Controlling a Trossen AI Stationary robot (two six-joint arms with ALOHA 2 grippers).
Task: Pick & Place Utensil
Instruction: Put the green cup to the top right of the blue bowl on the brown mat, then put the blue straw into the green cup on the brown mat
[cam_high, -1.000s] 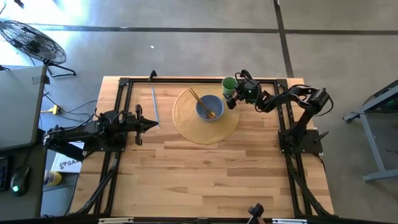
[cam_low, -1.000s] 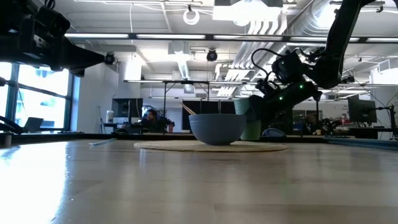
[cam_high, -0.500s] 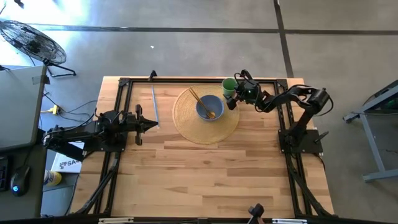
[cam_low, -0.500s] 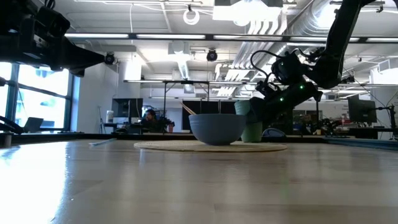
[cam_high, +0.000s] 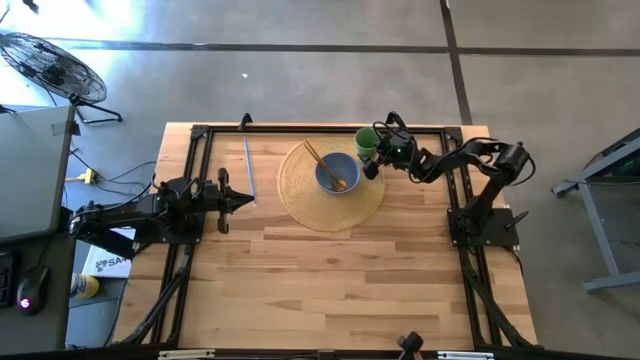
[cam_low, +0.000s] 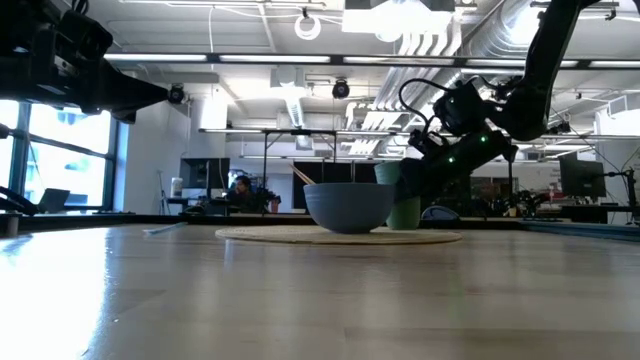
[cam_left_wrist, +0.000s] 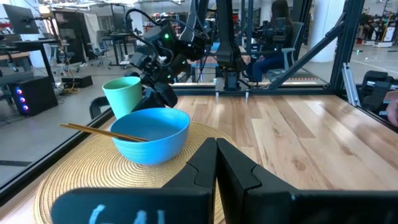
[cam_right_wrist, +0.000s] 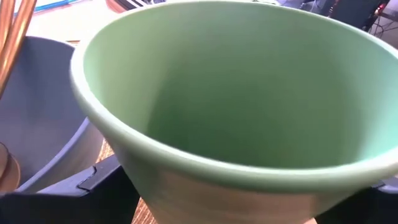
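High view looks down on the wooden table (cam_high: 340, 270), framed by black rails, with both dark arms reaching in from its sides. On the far half of the table lies the round woven placemat (cam_high: 300, 195), and on it stands the blue bowl (cam_high: 330, 168), with the utensil, a gold-coloured stick-like piece (cam_high: 322, 165), leaning in it, its handle sticking out over the rim toward the left arm's far side. Just beside the bowl, on the right arm's side at the mat's edge, stands the green cup (cam_high: 366, 138). The right gripper (cam_high: 376, 152) is at this cup, its fingers spread wide either side of the cup's wall; whether they press it I cannot tell. The left gripper (cam_high: 246, 200) waits near the left edge of the table, well apart from the mat, fingers clenched together on nothing. A thin pale rod (cam_high: 248, 165) lies on the wood beyond it.
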